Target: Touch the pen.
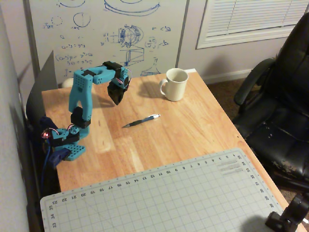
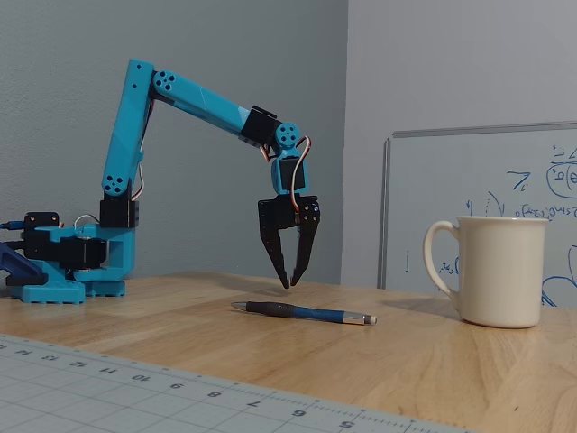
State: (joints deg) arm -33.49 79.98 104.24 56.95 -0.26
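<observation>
Single arm [image 2: 194, 93] of bright turquoise printed plastic, links boxy with rounded ends and small round holes at the joints. Black servo blocks at shoulder, elbow and wrist. Gripper [image 2: 294, 281] black, two tapering pointed fingers [image 2: 273, 248]. Thin red and white wires looped near wrist and base. Turquoise base [image 1: 67, 149] perforated with dots; small red light glowing beside it.

Warm-toned wooden tabletop [image 2: 433, 361], smooth w/ soft sheen. Cream ceramic mug [image 2: 500, 271], glossy. Slim dark pen [image 2: 302, 312], shiny plastic barrel, metallic silver end. Teal matt plastic arm [image 2: 194, 95]; black matt plastic gripper [image 2: 290, 281]. Grey gridded cutting mat [image 1: 183, 198], matt, rubbery-looking.
</observation>
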